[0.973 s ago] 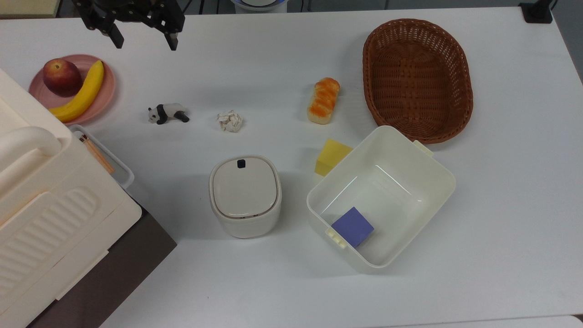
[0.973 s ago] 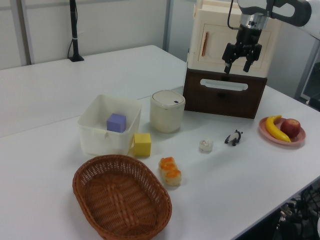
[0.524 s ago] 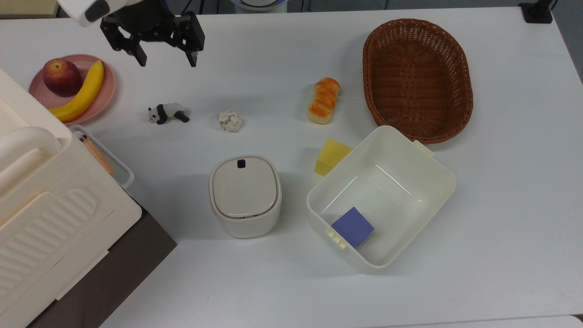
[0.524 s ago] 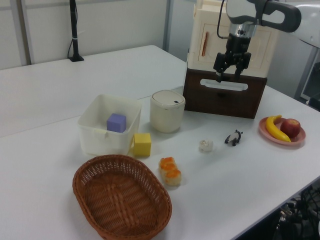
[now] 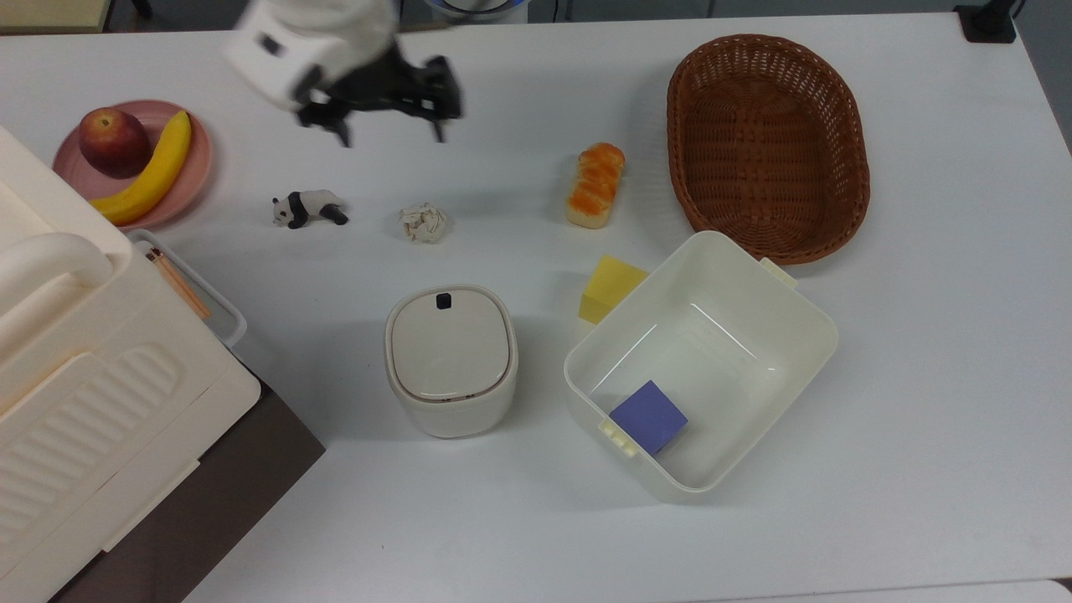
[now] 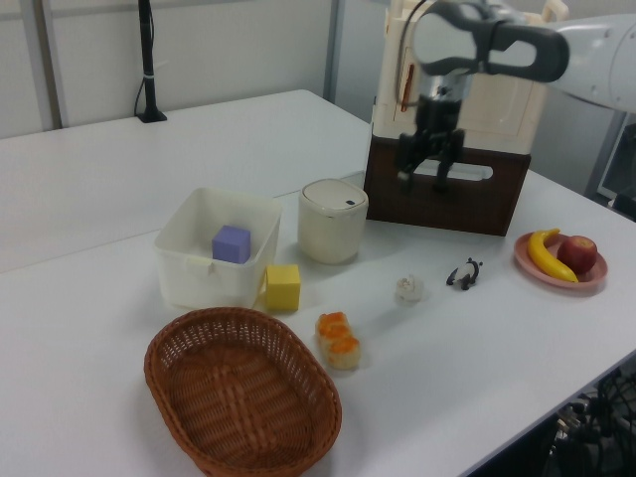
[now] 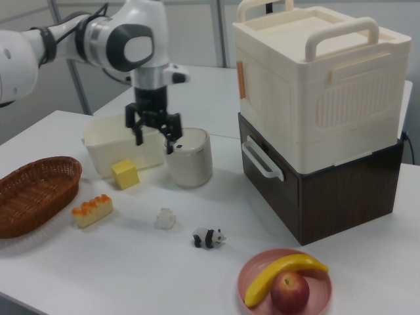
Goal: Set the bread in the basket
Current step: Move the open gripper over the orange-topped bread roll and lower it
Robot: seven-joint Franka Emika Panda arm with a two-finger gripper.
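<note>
The bread (image 5: 595,186), an orange-topped loaf with pale sides, lies on the white table just left of the basket (image 5: 769,142) in the top view. The wicker basket is empty. My gripper (image 5: 391,136) hangs open above the table, well to the top view's left of the bread, with nothing between its fingers. In the left view the gripper (image 6: 422,185) is high behind the bread (image 6: 338,340) and the basket (image 6: 243,397). The right view shows the gripper (image 7: 154,144) up above the bread (image 7: 92,210) and to its right, with the basket (image 7: 33,190) at the far left.
A yellow block (image 5: 611,289) leans by a cream bin (image 5: 806,301) holding a purple cube (image 5: 649,416). A lidded white pot (image 5: 450,356), a paper ball (image 5: 423,223) and a toy panda (image 5: 308,208) stand nearby. A pink fruit plate (image 5: 194,180) and a stacked cream case (image 5: 75,402) are at the top view's left.
The gripper has swept from beside the fruit plate toward the top view's right, closer to the bread, still open. Nothing on the table has moved.
</note>
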